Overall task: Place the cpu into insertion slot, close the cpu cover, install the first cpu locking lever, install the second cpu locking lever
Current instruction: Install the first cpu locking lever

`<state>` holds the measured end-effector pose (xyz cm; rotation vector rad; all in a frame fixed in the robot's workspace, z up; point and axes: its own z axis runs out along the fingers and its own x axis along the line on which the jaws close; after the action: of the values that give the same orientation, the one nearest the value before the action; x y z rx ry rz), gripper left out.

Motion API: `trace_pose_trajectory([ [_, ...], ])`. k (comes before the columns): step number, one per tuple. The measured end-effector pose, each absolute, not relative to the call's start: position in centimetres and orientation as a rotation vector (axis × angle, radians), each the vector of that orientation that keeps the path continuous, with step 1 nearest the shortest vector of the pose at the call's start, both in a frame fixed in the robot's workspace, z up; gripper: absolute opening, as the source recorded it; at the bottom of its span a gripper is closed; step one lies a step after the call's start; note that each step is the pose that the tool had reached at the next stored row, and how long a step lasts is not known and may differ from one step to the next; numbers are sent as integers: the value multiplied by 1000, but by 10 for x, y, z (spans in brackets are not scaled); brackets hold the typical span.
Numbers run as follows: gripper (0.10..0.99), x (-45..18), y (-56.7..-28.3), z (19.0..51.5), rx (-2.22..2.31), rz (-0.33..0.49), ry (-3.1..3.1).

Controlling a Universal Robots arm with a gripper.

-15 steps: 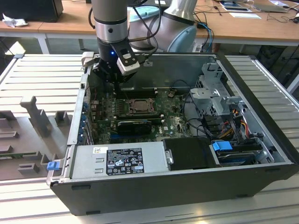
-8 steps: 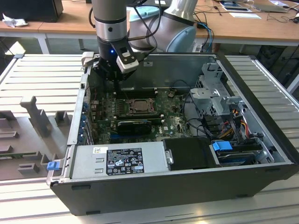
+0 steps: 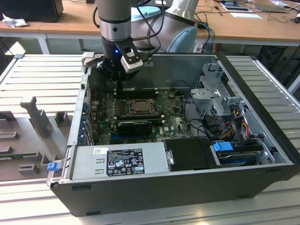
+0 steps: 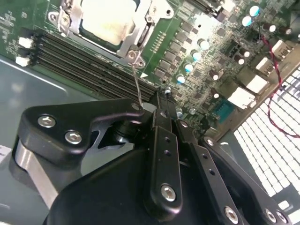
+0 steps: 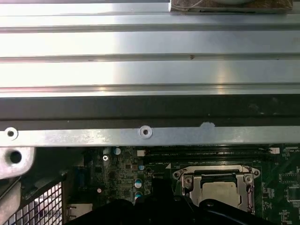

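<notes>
Tool (image 4: 161,101) shut empty by thin lever (image 4: 137,86), just beside cpu cover (image 4: 140,40), chip (image 4: 105,21) seated beneath.

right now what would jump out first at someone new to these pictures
The open computer case on the ribbed metal table, with the arm's pincer reaching down inside it near the back wall. In the second wrist view, the pale cpu sits framed by the silvery cpu cover, a thin wire lever rising beside it.
</notes>
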<state>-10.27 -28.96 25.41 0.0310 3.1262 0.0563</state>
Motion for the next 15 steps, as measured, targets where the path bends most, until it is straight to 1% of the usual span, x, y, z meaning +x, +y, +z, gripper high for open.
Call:
trace_pose_trajectory([
  [15, 106, -82, -290, 253, 32, 53, 3126],
])
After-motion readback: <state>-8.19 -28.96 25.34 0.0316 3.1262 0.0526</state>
